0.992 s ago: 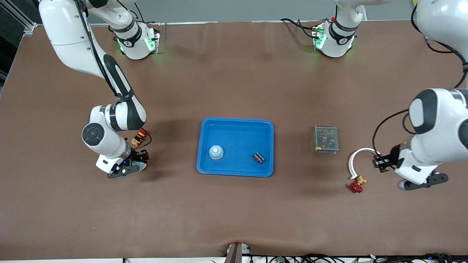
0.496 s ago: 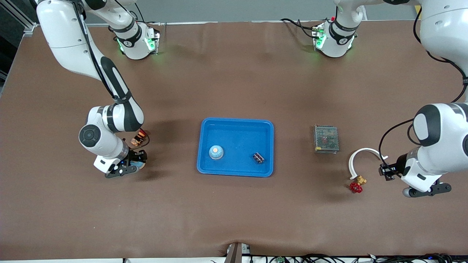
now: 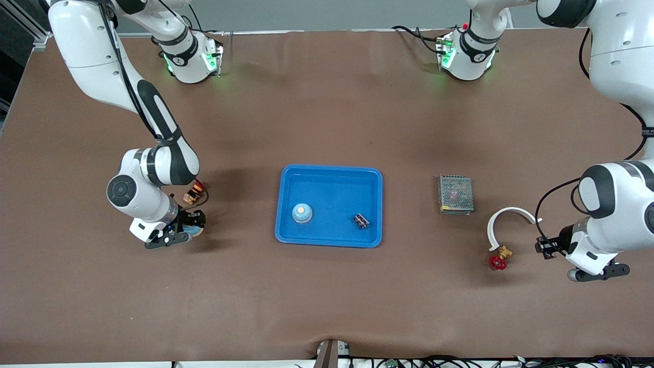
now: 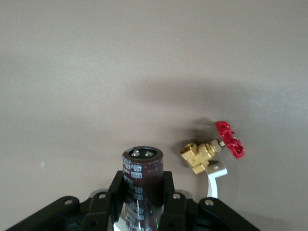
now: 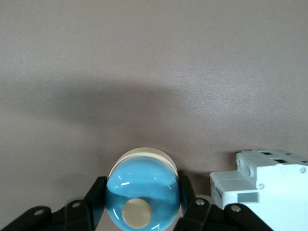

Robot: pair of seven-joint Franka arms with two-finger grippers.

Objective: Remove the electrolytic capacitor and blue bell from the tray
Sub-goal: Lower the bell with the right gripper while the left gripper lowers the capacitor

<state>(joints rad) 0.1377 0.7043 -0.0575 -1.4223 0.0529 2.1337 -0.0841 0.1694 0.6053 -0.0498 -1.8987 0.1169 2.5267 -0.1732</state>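
L gripper lower (wrist-only: capacitor)

Capacitor, dark brown can: pale printing runs down its sleeve, partly legible, beginning "400"; the rest cannot be made out. No other readable text, label or number on anything else.

Open counter, few obstacles
Blue tray sits mid-counter; metal box, white clamp and red valve crowd the left arm's end; a white block and small orange-red thing lie by the right arm's end; elsewhere bare counter allows passage.
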